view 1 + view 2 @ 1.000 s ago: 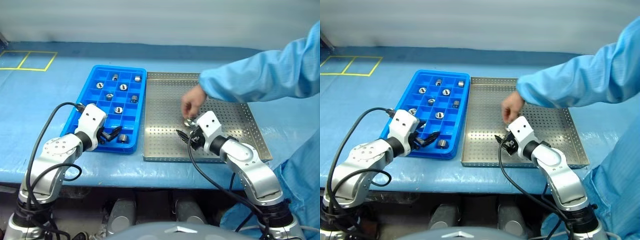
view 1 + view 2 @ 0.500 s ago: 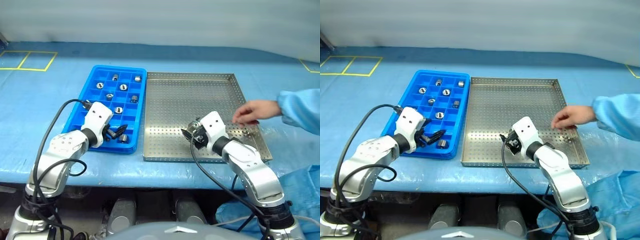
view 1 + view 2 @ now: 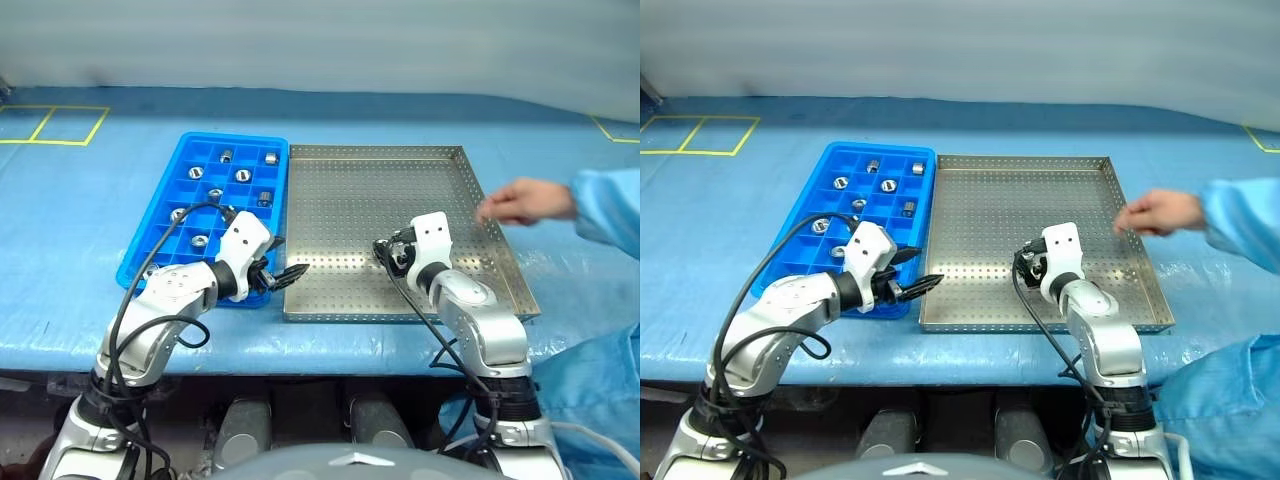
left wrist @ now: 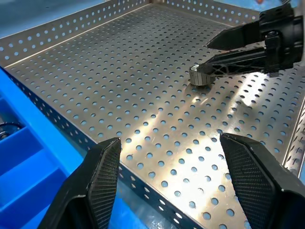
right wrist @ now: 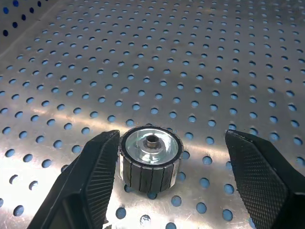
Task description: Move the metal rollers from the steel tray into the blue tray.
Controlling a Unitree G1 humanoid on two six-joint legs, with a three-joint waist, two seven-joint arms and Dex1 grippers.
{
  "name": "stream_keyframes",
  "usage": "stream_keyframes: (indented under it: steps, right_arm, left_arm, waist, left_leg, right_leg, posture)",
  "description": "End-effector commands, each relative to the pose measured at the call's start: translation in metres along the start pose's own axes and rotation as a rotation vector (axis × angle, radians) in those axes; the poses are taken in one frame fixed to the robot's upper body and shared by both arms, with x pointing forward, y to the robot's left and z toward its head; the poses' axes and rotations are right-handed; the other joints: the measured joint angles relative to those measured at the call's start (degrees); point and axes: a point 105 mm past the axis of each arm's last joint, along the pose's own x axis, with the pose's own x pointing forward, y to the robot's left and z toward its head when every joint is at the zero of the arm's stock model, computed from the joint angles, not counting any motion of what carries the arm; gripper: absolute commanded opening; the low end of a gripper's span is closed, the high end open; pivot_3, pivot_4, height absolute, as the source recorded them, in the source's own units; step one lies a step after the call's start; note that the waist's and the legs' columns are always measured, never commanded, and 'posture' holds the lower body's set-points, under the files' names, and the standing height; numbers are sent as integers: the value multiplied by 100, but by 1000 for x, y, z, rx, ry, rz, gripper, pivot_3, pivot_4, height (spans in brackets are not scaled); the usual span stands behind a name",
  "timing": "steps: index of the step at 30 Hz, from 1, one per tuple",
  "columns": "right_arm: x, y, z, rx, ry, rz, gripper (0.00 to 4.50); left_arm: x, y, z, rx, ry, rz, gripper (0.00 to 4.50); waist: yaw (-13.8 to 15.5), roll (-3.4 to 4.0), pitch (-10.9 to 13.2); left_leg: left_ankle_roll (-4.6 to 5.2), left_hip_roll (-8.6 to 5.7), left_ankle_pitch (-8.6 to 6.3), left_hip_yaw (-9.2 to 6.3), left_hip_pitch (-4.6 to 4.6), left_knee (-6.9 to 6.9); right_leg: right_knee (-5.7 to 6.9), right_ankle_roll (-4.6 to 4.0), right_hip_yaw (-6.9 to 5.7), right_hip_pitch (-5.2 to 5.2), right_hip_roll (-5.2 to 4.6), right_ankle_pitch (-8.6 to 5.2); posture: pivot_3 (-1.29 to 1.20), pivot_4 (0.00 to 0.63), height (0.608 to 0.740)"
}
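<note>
Roller in steel tray [image 5: 150, 158]: stood on end on the perforated floor, centre hole up, between the right end effector's fingers, just beside one finger [image 5: 90, 186], apart from the other.
Right end effector [image 3: 390, 256]: jaws spread wide, nothing gripped, low over the tray floor.
Steel tray [image 3: 380, 170]: lay on the bench, right of the blue tray, edges nearly touching.
Blue tray [image 3: 160, 215]: held several rollers [image 3: 243, 175] in separate compartments.
Left end effector [image 3: 283, 273]: jaws apart, empty, at the seam between the two trays, tips pointing toward the steel tray.
Person's hand [image 3: 520, 201]: above the steel tray's right rim, blue sleeve behind.
Bench [image 3: 90, 190]: covered in blue.
</note>
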Motion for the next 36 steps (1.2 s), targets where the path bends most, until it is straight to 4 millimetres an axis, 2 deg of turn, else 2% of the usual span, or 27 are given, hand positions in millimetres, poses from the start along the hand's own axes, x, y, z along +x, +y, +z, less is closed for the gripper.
stream_keyframes:
  steps: [1, 3, 4, 6, 10, 14, 17, 23, 27, 36]
  right_arm:
    - [3, 3, 6, 8, -24, 14, 3706]
    - [5, 6, 4, 26, -17, 29, 3706]
    - [6, 6, 3, 32, -17, 27, 3535]
    - [7, 4, 3, 32, -18, 18, 3106]
    - [7, 6, 8, 30, -36, 21, 1838]
    - [5, 7, 11, 13, -44, 24, 1814]
    - [0, 18, 15, -19, -53, 80, 1814]
    - [-15, 51, 25, -119, -86, 257, 1814]
    - [-28, 81, 39, -176, -148, 397, 1814]
    - [-30, 140, 64, -245, -224, 596, 1814]
  left_arm:
    - [2, -5, 11, 29, -41, -27, 3620]
    - [4, -8, 10, 31, -41, -39, 3620]
    - [4, -9, 10, 31, -40, -43, 3620]
    - [5, -10, 9, 31, -39, -45, 3620]
    - [5, -9, 7, 26, -36, -35, 3620]
    - [3, -7, 5, 24, -29, -20, 3620]
    - [-1, -1, 4, 22, -28, 7, 3620]
    - [-14, 16, 1, 6, -18, 106, 3620]
    - [-29, 30, 0, -3, -16, 189, 3620]
    - [-67, 56, -3, 16, 30, 409, 3620]
  waist:
    - [-2, 0, 0]
    - [0, 0, 0]
    - [1, 0, 0]
    - [2, 0, 0]
    - [-3, 0, 0]
    - [-1, 0, 0]
    - [-2, 1, 0]
    - [-8, 1, 0]
    - [-2, 0, 0]
    - [63, 0, 1]
  left_leg:
    - [0, 0, 0, 0, -1, 0]
    - [0, 0, 0, -1, -1, 0]
    - [0, 0, 0, -1, 0, 0]
    - [0, -1, 0, 0, 0, 0]
    - [0, -1, 0, 0, 1, 1]
    - [0, -1, 0, 0, 1, 1]
    - [0, -1, 0, 0, 1, 1]
    - [0, 0, 0, -1, 1, 0]
    - [0, 0, 0, -1, 0, 0]
    - [0, 1, 0, -2, 1, 0]
  right_leg:
    - [0, 0, 0, 0, 0, 0]
    - [0, 0, 0, 0, 0, 0]
    - [0, 0, 0, 0, 0, 0]
    - [0, 0, 1, 1, 0, 0]
    - [2, 0, 1, 0, 0, 0]
    - [6, 0, 1, -1, 0, 0]
    - [6, 0, 2, -2, 0, 0]
    - [8, -1, 2, -4, 0, 0]
    - [7, -1, 1, -4, 0, -1]
    - [7, -1, -1, -5, 0, -1]
  posture:
    - [56, 150, 740]
    - [60, 150, 740]
    - [63, 150, 740]
    - [66, 150, 740]
    - [68, 150, 740]
    - [69, 150, 740]
    - [70, 150, 740]
    - [71, 150, 740]
    - [90, 150, 740]
    - [161, 150, 740]
